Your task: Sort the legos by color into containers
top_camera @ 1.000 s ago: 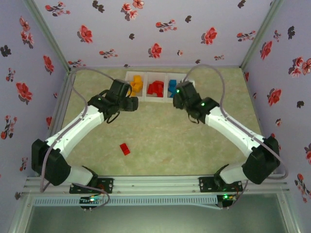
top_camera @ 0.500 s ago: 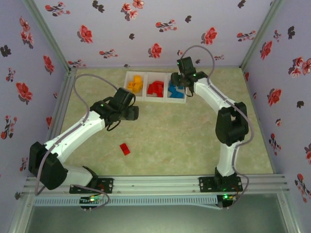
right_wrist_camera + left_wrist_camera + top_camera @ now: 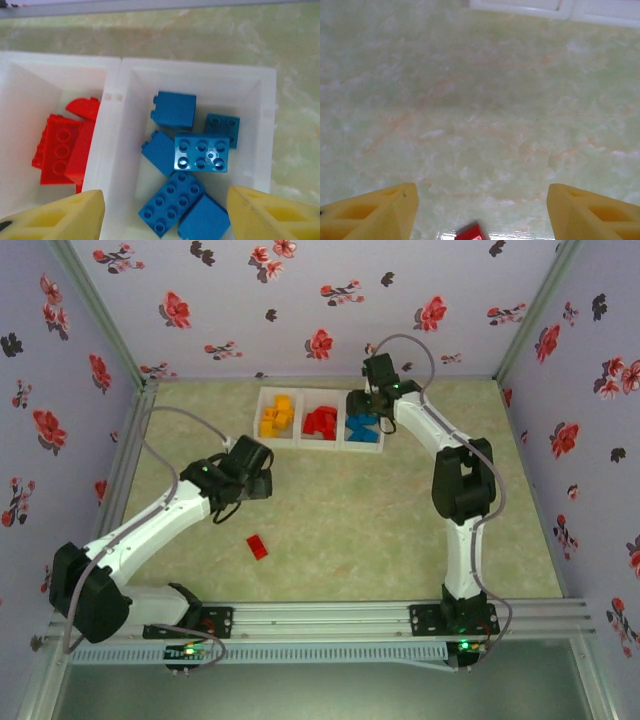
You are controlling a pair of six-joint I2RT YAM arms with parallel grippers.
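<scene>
My right claw (image 3: 165, 200) hangs spread and empty above the blue bricks (image 3: 201, 152) in the bin (image 3: 197, 70) at 12 o'clock; my left claw (image 3: 482, 192), likewise spread and empty, has a red brick (image 3: 470, 233) at 6 o'clock

Lone red lego (image 3: 257, 547) on table (image 3: 350, 510), containers (image 3: 320, 446) beyond

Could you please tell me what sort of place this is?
Probably a robot test booth: flowered walls box in a green marbled table, two arms are bolted to a rail at its near edge, and white bins hold colour-sorted bricks.
</scene>
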